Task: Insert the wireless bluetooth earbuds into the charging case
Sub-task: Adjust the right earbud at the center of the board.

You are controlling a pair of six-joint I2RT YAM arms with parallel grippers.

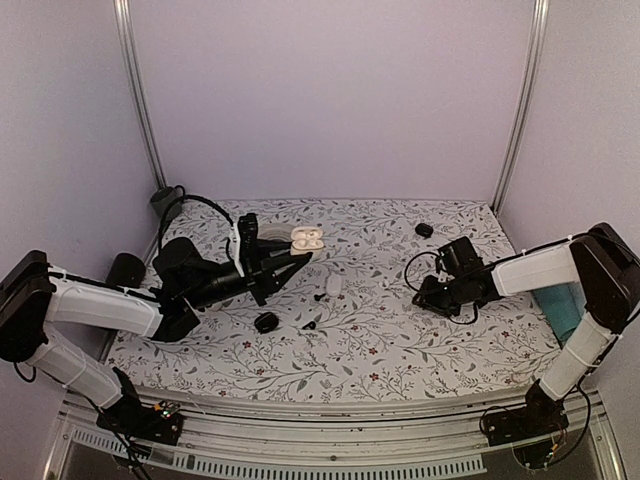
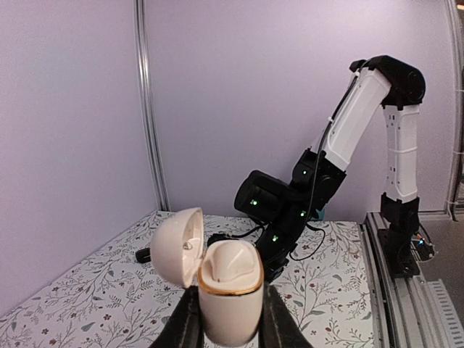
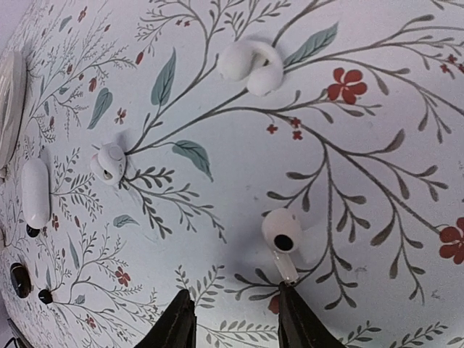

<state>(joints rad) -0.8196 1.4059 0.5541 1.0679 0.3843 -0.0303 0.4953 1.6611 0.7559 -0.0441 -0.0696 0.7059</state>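
The charging case [image 2: 230, 290] is cream white with a gold rim. It stands upright with its lid [image 2: 177, 246] swung open, and my left gripper [image 2: 232, 319] is shut on its body. From above, the case [image 1: 306, 239] hangs over the middle of the table. One white earbud [image 3: 282, 235] lies on the floral cloth just ahead of my right gripper [image 3: 235, 308]. Its stem tip touches the right fingertip [image 3: 290, 293]. That gripper is open, with nothing between its fingers. A second earbud [image 3: 109, 163] lies farther off to the left.
A curled white piece [image 3: 251, 65] and a white capsule-shaped piece [image 3: 35, 192] lie beyond the earbuds. Small black bits [image 3: 20, 279] sit near the capsule. A black round part [image 1: 266, 322] and a black lump [image 1: 424, 230] rest on the cloth; a teal object [image 1: 565, 310] stands at the right edge.
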